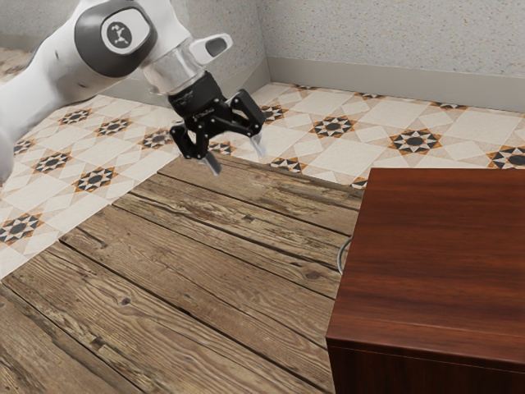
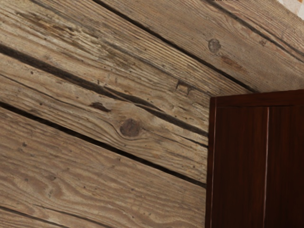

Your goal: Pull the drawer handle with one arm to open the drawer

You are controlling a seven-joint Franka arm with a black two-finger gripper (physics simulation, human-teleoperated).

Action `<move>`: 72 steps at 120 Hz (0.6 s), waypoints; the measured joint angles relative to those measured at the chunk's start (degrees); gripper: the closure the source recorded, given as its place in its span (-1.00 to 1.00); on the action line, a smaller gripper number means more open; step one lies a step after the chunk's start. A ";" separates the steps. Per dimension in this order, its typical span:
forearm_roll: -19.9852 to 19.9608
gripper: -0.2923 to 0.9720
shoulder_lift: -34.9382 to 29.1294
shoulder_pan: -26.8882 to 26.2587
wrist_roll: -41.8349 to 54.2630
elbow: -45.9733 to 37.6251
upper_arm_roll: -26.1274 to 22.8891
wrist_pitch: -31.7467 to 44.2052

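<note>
One gripper [image 1: 237,158] spread wide w/ nothing held, well apart from cabinet [image 1: 443,254]; arm emblem [image 1: 120,33] illegible.

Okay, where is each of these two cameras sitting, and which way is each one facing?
Exterior view: beside the arm, raised, looking down across the planks toward the cabinet; it shows the white arm and its open black pincer.
Wrist view: on the hand, facing down at the planks and a corner of the cabinet.
Shared: the planks and the cabinet.
</note>
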 joint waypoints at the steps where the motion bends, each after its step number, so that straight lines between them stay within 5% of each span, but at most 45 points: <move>1: -0.35 -0.54 0.19 -0.05 -0.38 0.03 -0.03 0.18; 16: -3.48 -0.54 -0.76 -1.00 -5.48 -0.97 -1.19 1.92; 36: -4.51 -0.52 -7.59 -1.64 -9.82 -12.46 -3.12 7.16; 72: -4.83 -0.28 -8.45 -1.61 -7.38 -20.43 -6.39 16.30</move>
